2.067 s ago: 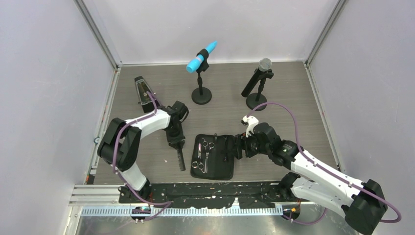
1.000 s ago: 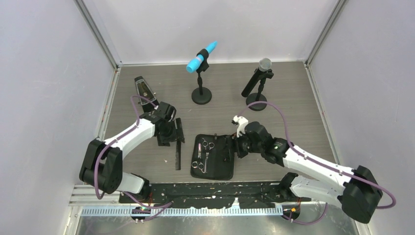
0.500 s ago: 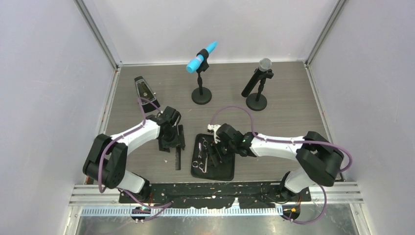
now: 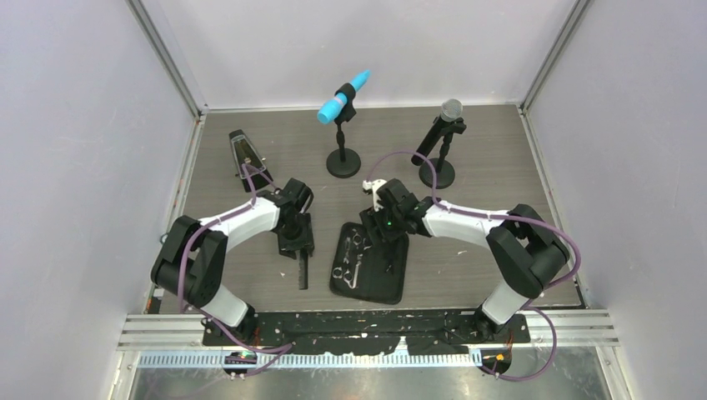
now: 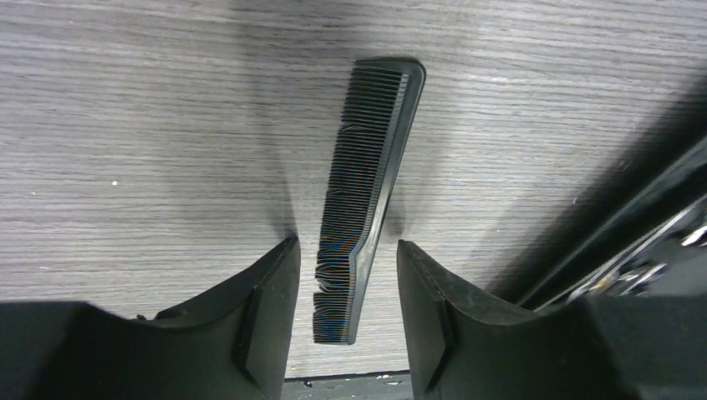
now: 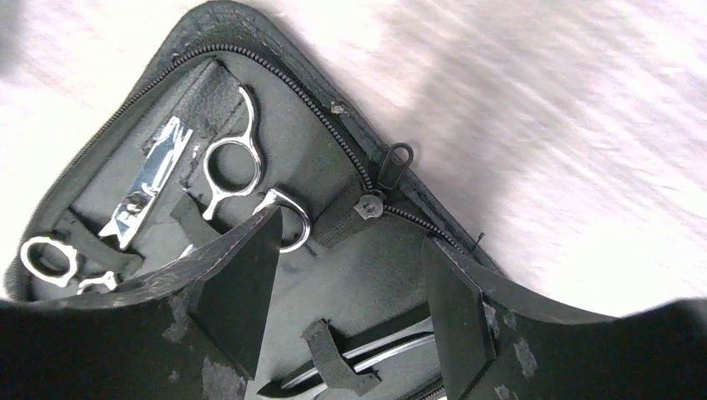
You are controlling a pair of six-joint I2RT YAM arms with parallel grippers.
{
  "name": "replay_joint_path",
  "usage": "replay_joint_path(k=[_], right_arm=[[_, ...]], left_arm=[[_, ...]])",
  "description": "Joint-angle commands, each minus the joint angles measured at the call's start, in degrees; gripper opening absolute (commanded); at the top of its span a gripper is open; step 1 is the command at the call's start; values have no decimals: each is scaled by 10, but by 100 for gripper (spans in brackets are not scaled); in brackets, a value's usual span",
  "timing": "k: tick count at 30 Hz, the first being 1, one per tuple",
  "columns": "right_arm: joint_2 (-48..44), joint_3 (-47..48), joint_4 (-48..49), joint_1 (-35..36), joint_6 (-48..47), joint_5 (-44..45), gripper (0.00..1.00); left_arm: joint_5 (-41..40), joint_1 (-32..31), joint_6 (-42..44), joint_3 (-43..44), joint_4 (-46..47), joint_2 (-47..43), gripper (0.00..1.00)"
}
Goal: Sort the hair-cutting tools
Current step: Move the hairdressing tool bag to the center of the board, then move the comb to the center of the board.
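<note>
case point(image 4: 379, 287): lies open near the middle of the near edge of the table point(image 4: 500, 167).
comb point(image 5: 371, 167): flat on the table, just left of the case, its length running from far to near.
scissors point(image 6: 154, 179): two pairs, inside the case.
hair clips point(image 6: 392, 346): under a strap inside the case.
left arm point(image 4: 238, 221): elbow bent toward the left edge, wrist turned down.
left gripper point(image 5: 346, 250): fingers apart, one on each side of the comb, small gap on both sides.
right arm point(image 4: 467, 221): reaches from the right side to the middle.
right gripper point(image 6: 350, 233): fingers spread wide over the far edge of the case, holding nothing.
</note>
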Motion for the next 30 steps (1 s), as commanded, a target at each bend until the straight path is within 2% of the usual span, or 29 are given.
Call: replay_joint_path(k=[1,13,17,22,25,30], right_arm=[[7,31,-48,-37,-74,80,70],[-55,99,-75,-39,-109,18,71],[-86,96,-36,-30,-31,-63,70],[-86,17,110,23,173,-108,70],[-58,-12,210,35,282,-117,68],[-36,-7,195,41,295,-77,66]], left_arm=[[25,-10,-21,-2,24,31,46],[84,-24,-72,1,60,68,26],[96,-28,-93,0,71,74,23],[99,-29,-111,-9,81,74,20],[94,-29,-116,-18,81,59,23],[39,-41,-116,-17,42,4,47]])
